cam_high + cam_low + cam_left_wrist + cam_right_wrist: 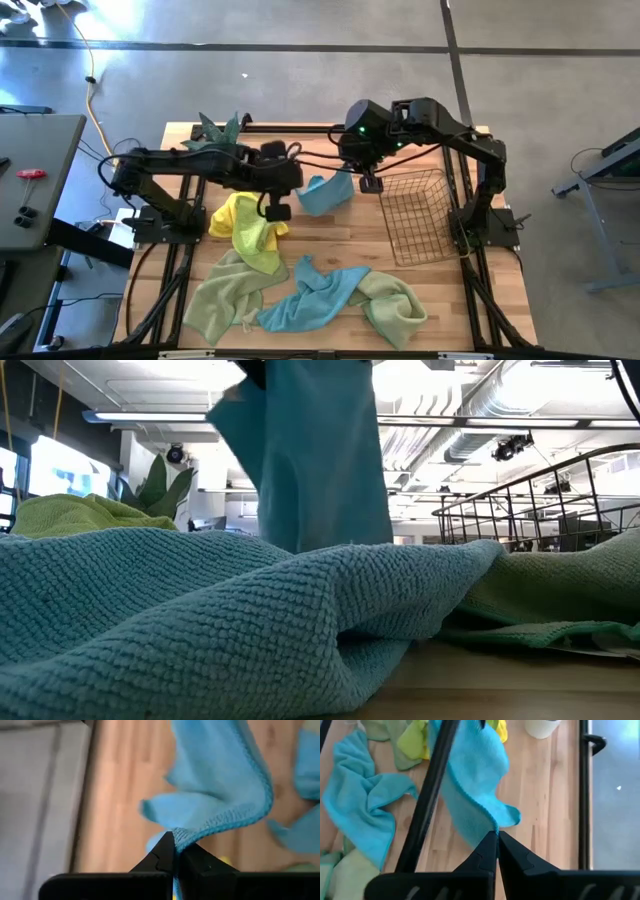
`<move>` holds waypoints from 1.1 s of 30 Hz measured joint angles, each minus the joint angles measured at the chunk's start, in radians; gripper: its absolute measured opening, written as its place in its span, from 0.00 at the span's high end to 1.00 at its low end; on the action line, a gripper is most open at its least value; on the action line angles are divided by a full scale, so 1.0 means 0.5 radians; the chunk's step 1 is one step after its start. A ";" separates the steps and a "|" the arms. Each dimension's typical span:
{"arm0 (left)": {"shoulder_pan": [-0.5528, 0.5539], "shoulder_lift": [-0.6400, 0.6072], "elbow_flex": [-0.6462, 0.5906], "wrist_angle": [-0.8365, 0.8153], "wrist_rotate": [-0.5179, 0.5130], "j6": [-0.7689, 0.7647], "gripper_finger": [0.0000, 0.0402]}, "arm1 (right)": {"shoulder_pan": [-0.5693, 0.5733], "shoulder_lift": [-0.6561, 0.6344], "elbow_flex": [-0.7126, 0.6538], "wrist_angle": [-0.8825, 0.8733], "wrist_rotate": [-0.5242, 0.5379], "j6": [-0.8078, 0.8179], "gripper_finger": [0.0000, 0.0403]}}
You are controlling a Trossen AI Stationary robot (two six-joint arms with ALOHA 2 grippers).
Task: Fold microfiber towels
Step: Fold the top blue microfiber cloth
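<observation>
Landmark: copper wire basket (418, 215), standing on the wooden counter (330, 235) on the right arm's side.
Held towel: a light blue microfiber towel (327, 193) hangs clear of the counter, just beside the basket on its left-arm side, stretched between the two arms.
Left gripper (174, 846): fingers pinched together on a stitched edge of the held towel; in the high view it sits farther from the basket than the held towel.
Right gripper (496, 840): fingers pressed together on another edge of the same towel, near the basket's far corner.
Second blue towel (312, 298): crumpled on the counter, nearer the front edge than the basket and to its left-arm side; it fills the foreground of the low view.
Yellow towel (240, 217): bunched on the counter, well apart from the basket, beyond the held towel.
Green towels: one (225, 295) lies below the yellow towel; another (392, 305) lies just in front of the basket, touching the second blue towel.
Potted plant (222, 131): at the far edge of the counter, well apart from the basket.
</observation>
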 joint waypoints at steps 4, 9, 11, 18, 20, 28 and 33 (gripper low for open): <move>0.036 0.018 0.113 -0.066 -0.246 0.189 1.00 | -0.015 -0.006 0.001 0.070 0.197 -0.011 1.00; 0.139 0.017 0.136 -0.049 -0.666 0.485 1.00 | -0.099 -0.006 0.001 0.154 0.441 -0.022 1.00; 0.201 0.017 0.136 -0.028 -0.801 0.633 1.00 | -0.137 -0.006 0.001 0.199 0.524 -0.049 1.00; 0.363 -0.004 0.141 0.255 -1.058 1.069 1.00 | -0.206 -0.037 -0.003 0.341 0.898 -0.191 1.00; 0.387 -0.003 0.139 0.361 -1.204 1.213 1.00 | -0.201 -0.041 -0.003 0.388 1.017 -0.249 1.00; 0.399 -0.008 0.142 0.588 -1.181 1.529 1.00 | -0.201 -0.060 -0.004 0.458 1.080 -0.324 1.00; 0.404 -0.006 0.142 0.661 -1.194 1.582 1.00 | -0.201 -0.059 -0.004 0.486 1.143 -0.354 1.00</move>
